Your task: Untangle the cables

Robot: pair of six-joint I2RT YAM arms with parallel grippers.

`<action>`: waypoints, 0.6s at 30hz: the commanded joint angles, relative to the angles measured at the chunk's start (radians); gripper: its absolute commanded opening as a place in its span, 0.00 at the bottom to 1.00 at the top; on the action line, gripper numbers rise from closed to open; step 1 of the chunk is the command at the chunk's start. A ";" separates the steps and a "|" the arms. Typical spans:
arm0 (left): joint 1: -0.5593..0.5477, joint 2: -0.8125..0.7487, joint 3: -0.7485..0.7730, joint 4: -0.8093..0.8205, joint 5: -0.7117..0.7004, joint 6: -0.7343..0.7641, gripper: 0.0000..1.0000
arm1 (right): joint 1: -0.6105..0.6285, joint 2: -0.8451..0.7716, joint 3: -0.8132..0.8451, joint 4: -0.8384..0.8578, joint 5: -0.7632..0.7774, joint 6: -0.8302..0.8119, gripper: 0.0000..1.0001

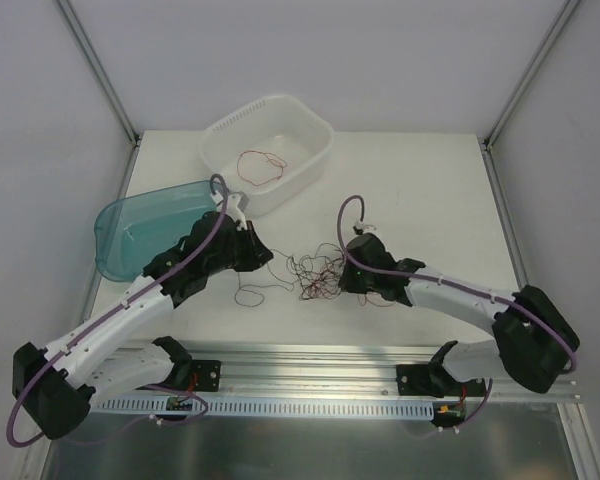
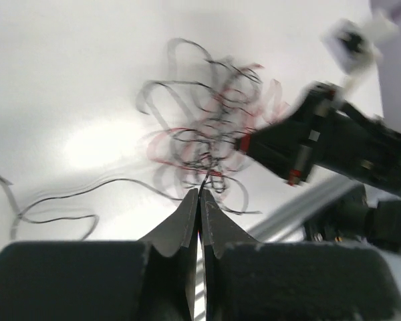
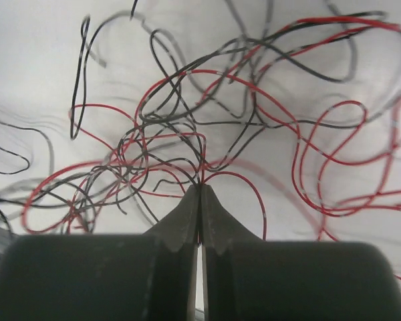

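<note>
A tangled clump of thin red and black cables point(image 1: 315, 272) lies on the white table between the arms. My left gripper point(image 1: 264, 256) is at the clump's left edge; in the left wrist view it point(image 2: 200, 190) is shut on a black strand leading into the clump point(image 2: 204, 137). My right gripper point(image 1: 342, 280) is at the clump's right edge; in the right wrist view it point(image 3: 200, 187) is shut on red and black strands of the tangle point(image 3: 187, 127). A loose black strand point(image 1: 250, 292) lies left of the clump. One red cable point(image 1: 261, 163) lies in the white basin.
A white basin point(image 1: 310, 130) stands at the back centre. A teal bin point(image 1: 130, 235) stands at the left, behind the left arm. A metal rail point(image 1: 310, 375) runs along the near table edge. The right arm point(image 2: 334, 144) shows in the left wrist view.
</note>
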 commanded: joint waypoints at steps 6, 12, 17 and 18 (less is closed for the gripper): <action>0.258 -0.127 0.034 -0.183 -0.208 0.034 0.00 | -0.330 -0.389 -0.009 -0.436 0.151 -0.166 0.01; 0.331 -0.145 0.028 -0.247 -0.240 0.052 0.00 | -0.635 -0.567 0.157 -0.640 0.102 -0.289 0.01; 0.349 -0.174 0.004 -0.258 -0.204 0.027 0.00 | -0.798 -0.572 0.292 -0.693 -0.038 -0.334 0.01; 0.349 -0.177 0.005 -0.260 -0.202 0.030 0.00 | -0.797 -0.559 0.321 -0.691 -0.053 -0.330 0.00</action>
